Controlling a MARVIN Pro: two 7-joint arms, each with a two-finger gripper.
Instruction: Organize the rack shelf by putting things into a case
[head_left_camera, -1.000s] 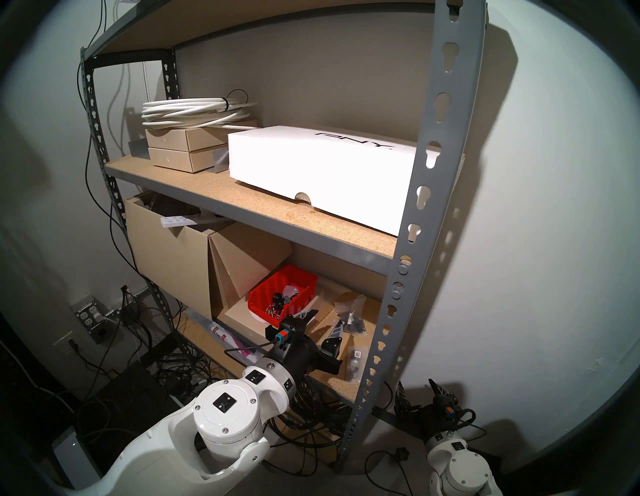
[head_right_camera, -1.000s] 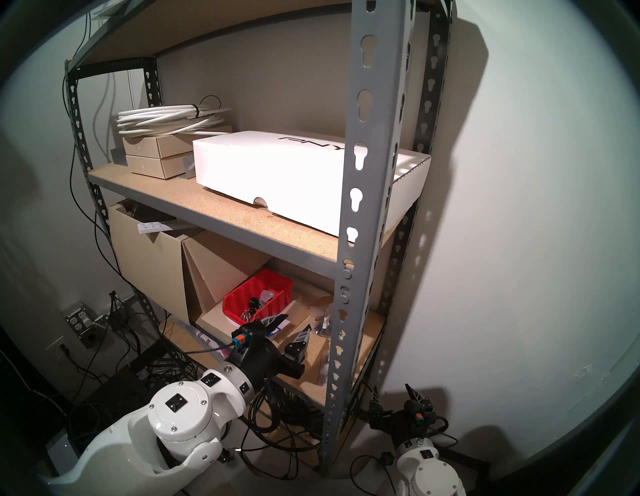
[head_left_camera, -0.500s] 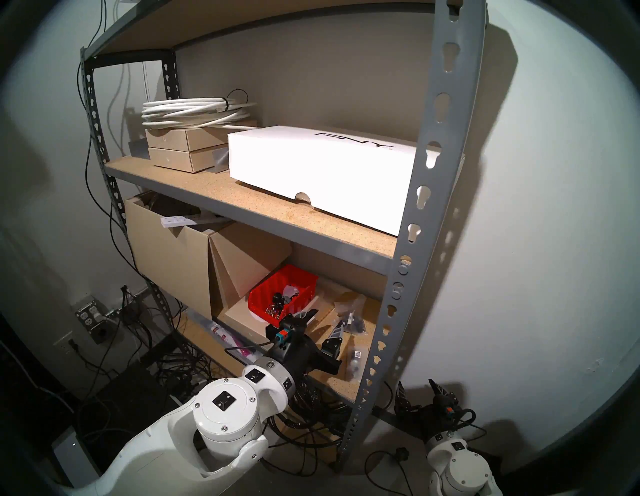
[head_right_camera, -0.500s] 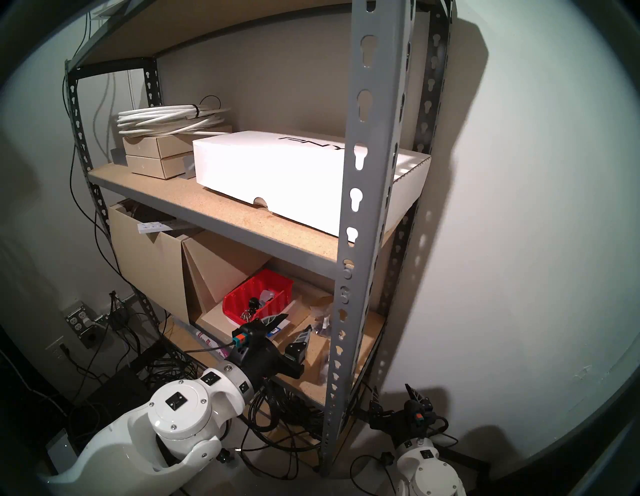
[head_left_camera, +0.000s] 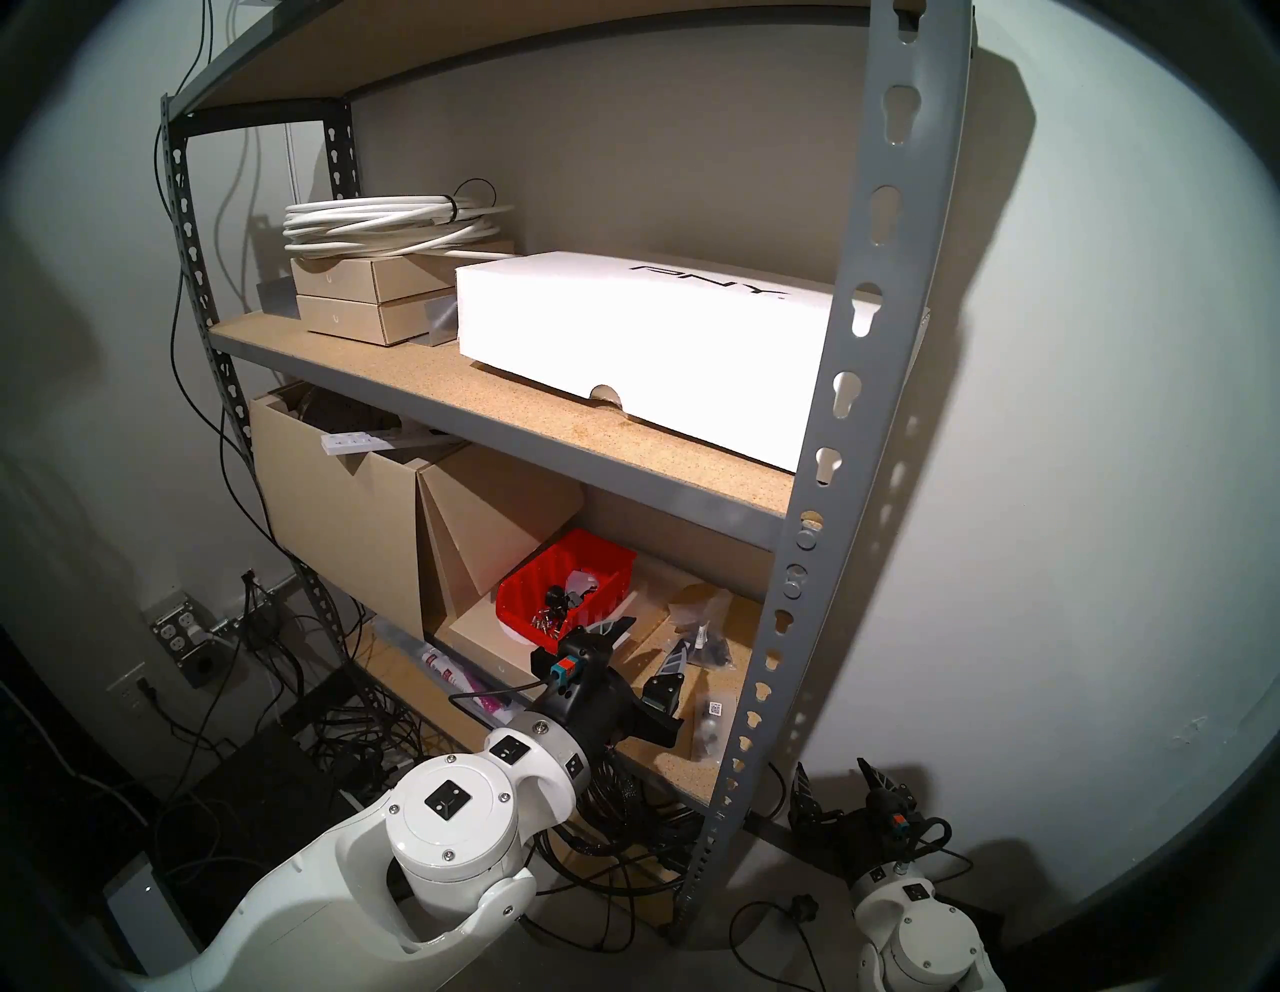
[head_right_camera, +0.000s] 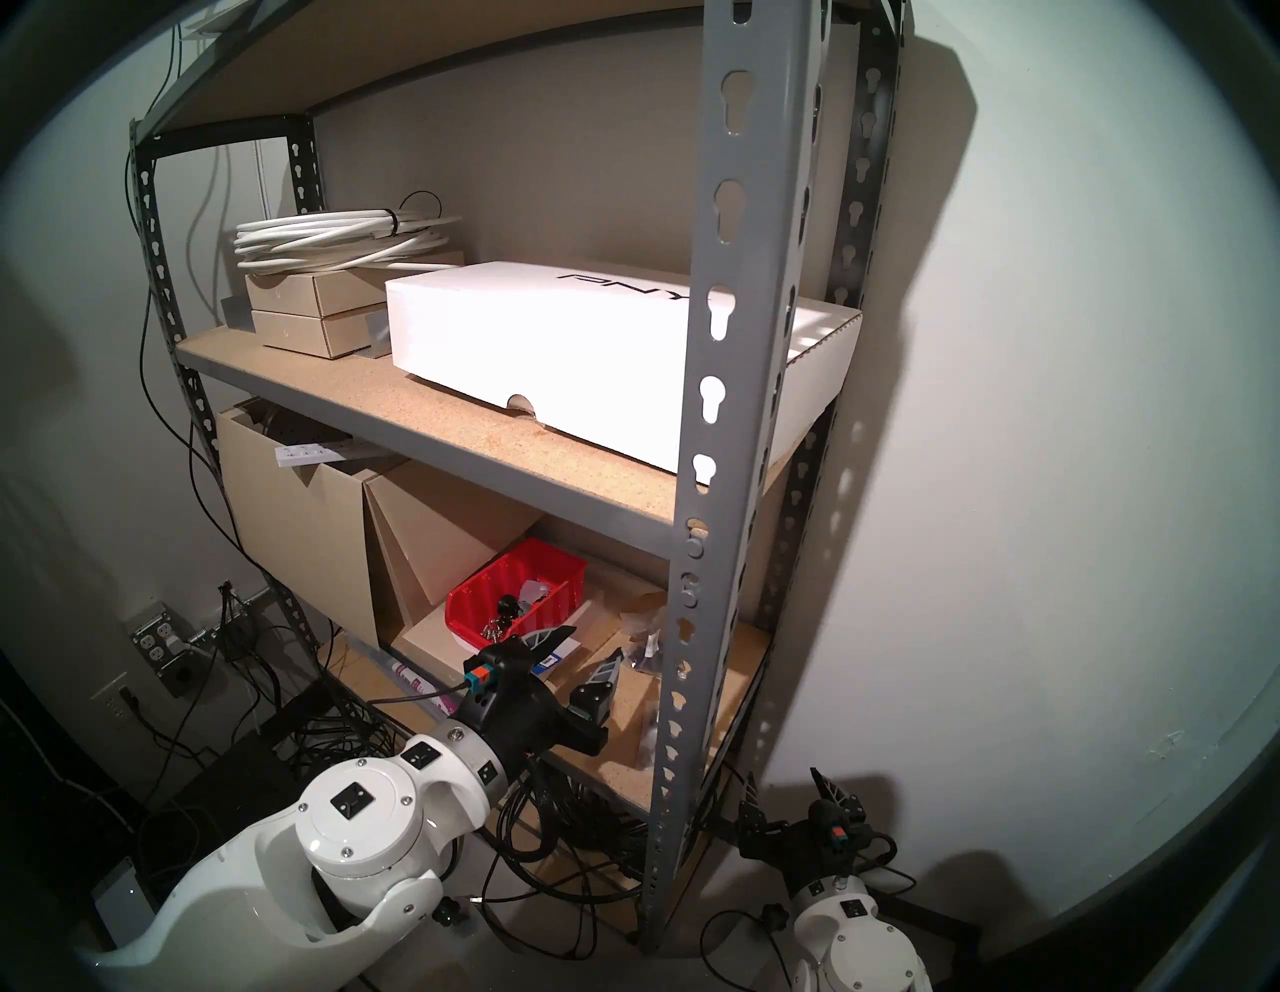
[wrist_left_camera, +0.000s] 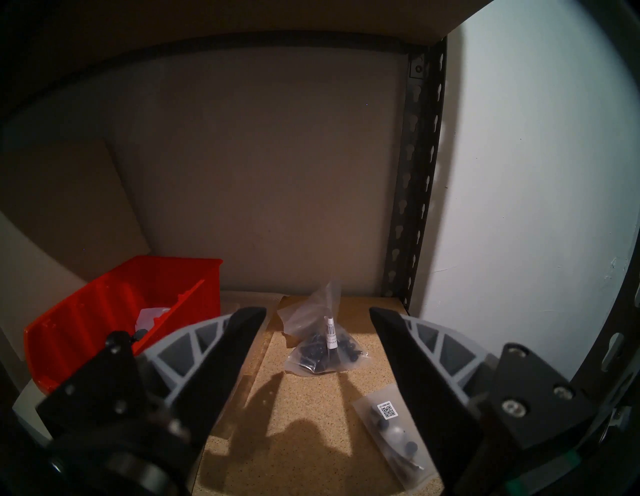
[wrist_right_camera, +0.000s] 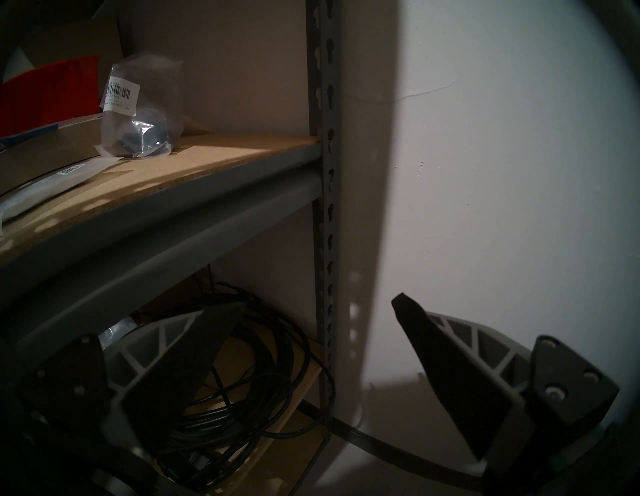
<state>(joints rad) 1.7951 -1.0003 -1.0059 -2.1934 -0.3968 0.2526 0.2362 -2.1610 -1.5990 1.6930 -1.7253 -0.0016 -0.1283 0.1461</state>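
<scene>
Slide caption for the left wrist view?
Open left gripper faces a bag of black parts on the shelf, red bin alongside.

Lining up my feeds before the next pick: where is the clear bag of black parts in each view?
Head left: bag of black parts, lower right, beside the grey upright.
Head right, mostly behind that upright.
Left wrist, centre, between the open fingers.
Right wrist, upper left.
Shared landmark: red bin, left of it.

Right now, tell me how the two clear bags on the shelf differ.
The bag of black parts stands bunched up, its top peaked; the flat packet lies flat. The bag sits farther back; the packet lies near the front edge. The bag's label is a barcode strip; the packet's carries a QR code. Both are clear, labelled, outside the red bin.
</scene>
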